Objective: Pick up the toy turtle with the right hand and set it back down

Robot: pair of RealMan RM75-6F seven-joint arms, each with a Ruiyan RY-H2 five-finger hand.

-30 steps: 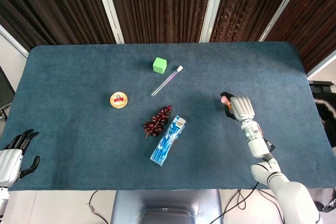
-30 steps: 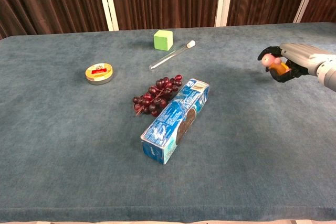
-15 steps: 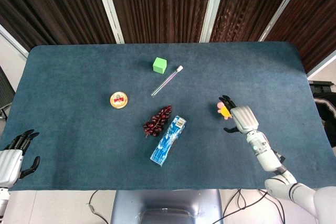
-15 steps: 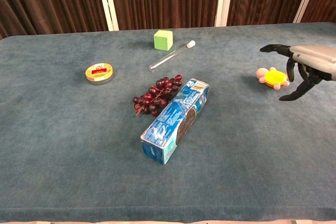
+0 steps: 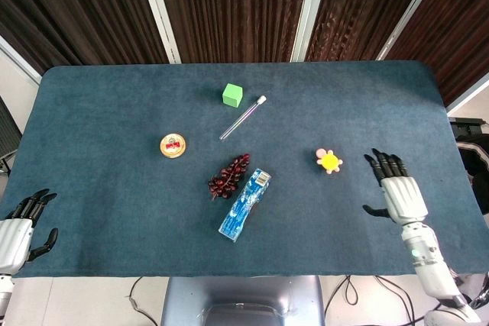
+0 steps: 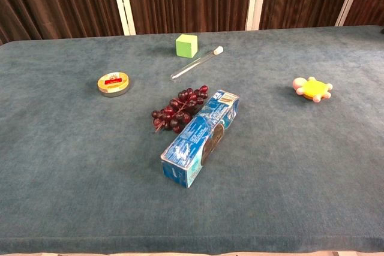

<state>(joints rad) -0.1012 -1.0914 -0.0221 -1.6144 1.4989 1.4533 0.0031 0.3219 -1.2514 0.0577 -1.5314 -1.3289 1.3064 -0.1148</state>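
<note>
The toy turtle (image 5: 328,160) (image 6: 312,89), yellow shell with pink head and feet, lies flat on the blue table on the right side, nothing touching it. My right hand (image 5: 397,191) hovers to its right and nearer the front edge, apart from it, fingers spread and holding nothing; the chest view does not show this hand. My left hand (image 5: 21,227) stays at the front left corner, fingers apart and empty, seen only in the head view.
A blue snack box (image 5: 245,204) and a bunch of dark grapes (image 5: 229,175) lie mid-table. A test tube (image 5: 242,117), a green cube (image 5: 232,95) and a round tin (image 5: 173,145) sit further back and left. The table's front edge (image 5: 244,272) runs below.
The right hand set the turtle on the table, let go, then drew back right and toward the front edge. The left hand has not moved.
</note>
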